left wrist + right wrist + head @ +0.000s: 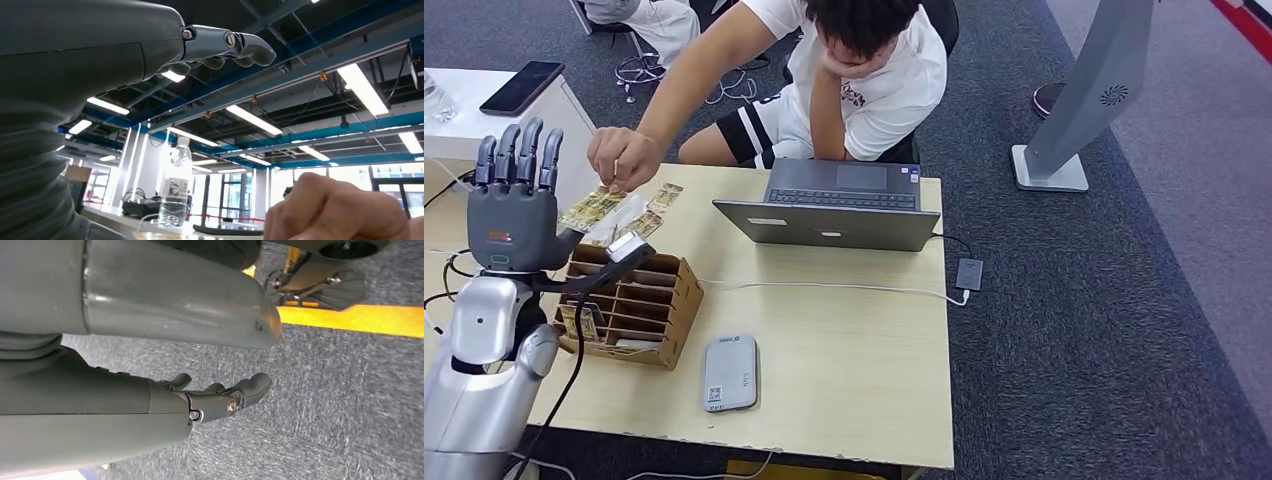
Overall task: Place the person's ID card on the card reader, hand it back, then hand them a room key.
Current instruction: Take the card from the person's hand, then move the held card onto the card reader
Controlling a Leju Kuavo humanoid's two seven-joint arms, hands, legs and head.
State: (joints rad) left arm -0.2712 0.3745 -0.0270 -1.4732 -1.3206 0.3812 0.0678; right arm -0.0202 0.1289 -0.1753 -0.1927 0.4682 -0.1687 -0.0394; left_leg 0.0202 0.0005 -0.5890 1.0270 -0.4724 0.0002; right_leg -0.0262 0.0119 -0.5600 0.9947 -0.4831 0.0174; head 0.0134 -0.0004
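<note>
Left hand raised by the card box, right hand hanging

Fingers of my left hand [514, 205] stand straight up and close together, palm away from me, holding nothing, above the left end of the tabletop [844, 370]; just beside it sits the cardboard card box [629, 300]; the person's hand [624, 158] pinches a card above cards [619, 210] spread behind that box, too small to tell which is the ID; the grey card reader [729, 372] lies near the front edge; my right hand [220, 400] hangs over carpet, loosely curled, empty.

no readable text, card reader [730, 372] sticker and bottle [175, 192] label too blurred
</note>
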